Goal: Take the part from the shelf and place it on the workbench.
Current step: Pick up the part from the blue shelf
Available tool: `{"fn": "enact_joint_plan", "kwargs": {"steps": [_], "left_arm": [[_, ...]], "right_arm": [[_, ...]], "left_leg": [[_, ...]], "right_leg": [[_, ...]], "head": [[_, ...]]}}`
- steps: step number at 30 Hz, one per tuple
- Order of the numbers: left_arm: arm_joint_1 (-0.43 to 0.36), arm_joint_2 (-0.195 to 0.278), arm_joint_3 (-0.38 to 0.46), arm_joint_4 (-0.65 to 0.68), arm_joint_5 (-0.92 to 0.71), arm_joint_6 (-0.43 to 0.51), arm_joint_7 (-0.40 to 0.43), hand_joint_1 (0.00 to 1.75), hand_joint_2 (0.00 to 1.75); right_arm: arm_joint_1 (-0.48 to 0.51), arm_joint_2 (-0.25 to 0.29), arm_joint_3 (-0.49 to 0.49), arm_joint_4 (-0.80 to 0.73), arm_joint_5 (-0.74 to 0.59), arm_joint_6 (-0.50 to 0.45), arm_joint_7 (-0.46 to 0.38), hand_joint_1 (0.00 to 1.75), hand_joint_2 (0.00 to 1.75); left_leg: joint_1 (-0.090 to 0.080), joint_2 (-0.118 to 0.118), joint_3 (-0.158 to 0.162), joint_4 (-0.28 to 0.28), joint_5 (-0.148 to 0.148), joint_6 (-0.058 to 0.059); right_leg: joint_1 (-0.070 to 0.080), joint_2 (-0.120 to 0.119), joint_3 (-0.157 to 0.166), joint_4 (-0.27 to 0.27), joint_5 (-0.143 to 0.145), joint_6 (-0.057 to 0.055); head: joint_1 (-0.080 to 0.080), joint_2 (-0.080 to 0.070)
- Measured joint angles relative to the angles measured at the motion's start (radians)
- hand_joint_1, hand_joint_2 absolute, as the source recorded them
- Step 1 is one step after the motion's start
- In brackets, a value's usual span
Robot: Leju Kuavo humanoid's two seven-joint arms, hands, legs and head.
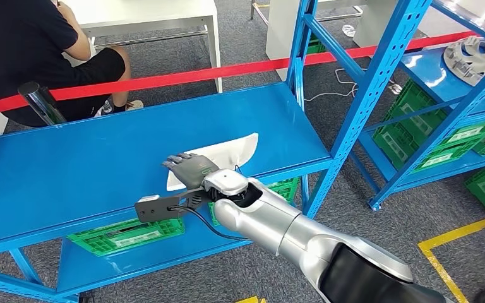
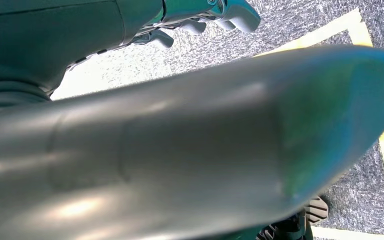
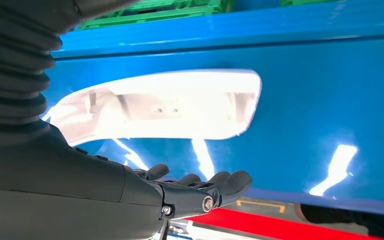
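Observation:
A white, curved plastic part (image 1: pixel 227 151) lies flat on the blue shelf. My right hand (image 1: pixel 189 167) hovers over the part's left end with its fingers stretched out and holding nothing. In the right wrist view the part (image 3: pixel 170 105) rests on the blue surface (image 3: pixel 330 100), and a strip of blue shows between it and my right hand (image 3: pixel 195 187). My left hand (image 2: pixel 205 20) hangs low over the grey carpet, fingers loosely apart and holding nothing.
A blue shelf rack (image 1: pixel 379 76) stands at the right with green crates (image 1: pixel 429 136) and a silver wheel-like part (image 1: pixel 473 53). More green crates (image 1: pixel 126 233) sit under the shelf with the white part. Behind it run a red tape barrier (image 1: pixel 196 76) and a seated person (image 1: pixel 31 50).

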Motion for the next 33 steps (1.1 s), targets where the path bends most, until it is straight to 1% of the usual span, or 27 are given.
{"fn": "enact_joint_plan", "kwargs": {"steps": [8,12,16,23,33], "left_arm": [[0.0,0.0,0.0,0.0,0.0,0.0,0.0,0.0,0.0],[0.001,0.0,0.0,0.0,0.0,0.0,0.0,0.0,0.0],[0.01,0.0,0.002,0.0,0.0,0.0,0.0,0.0,0.0],[0.018,0.0,0.003,0.0,0.002,0.0,-0.001,0.0,0.0],[0.02,0.0,0.004,0.0,0.002,0.0,-0.007,0.0,0.0]], "right_arm": [[0.001,-0.004,0.014,0.014,0.001,0.0,0.001,0.0,1.75],[0.0,-0.007,0.023,0.023,0.027,-0.009,0.033,0.0,1.75],[-0.005,-0.025,0.035,0.041,0.061,-0.033,0.067,0.0,1.75],[-0.02,-0.055,0.051,0.065,0.081,-0.045,0.073,0.0,1.75],[-0.024,-0.07,0.066,0.08,0.085,-0.055,0.083,0.0,1.75]], "left_leg": [[0.0,0.0,0.0,0.0,0.0,0.0],[0.0,0.0,0.0,0.0,0.0,0.0],[0.0,0.0,0.0,0.0,0.0,0.0],[0.0,0.0,0.0,0.0,0.0,0.0],[0.0,0.0,0.0,0.0,0.0,0.0]], "right_leg": [[0.0,0.0,0.0,0.0,0.0,0.0],[0.0,0.0,0.0,0.0,0.0,0.0],[0.0,0.0,0.0,0.0,0.0,0.0],[0.0,0.0,0.0,0.0,0.0,0.0],[0.0,0.0,0.0,0.0,0.0,0.0]], "head": [[0.0,0.0],[0.0,0.0],[0.0,0.0],[0.0,0.0],[0.0,0.0]]}}
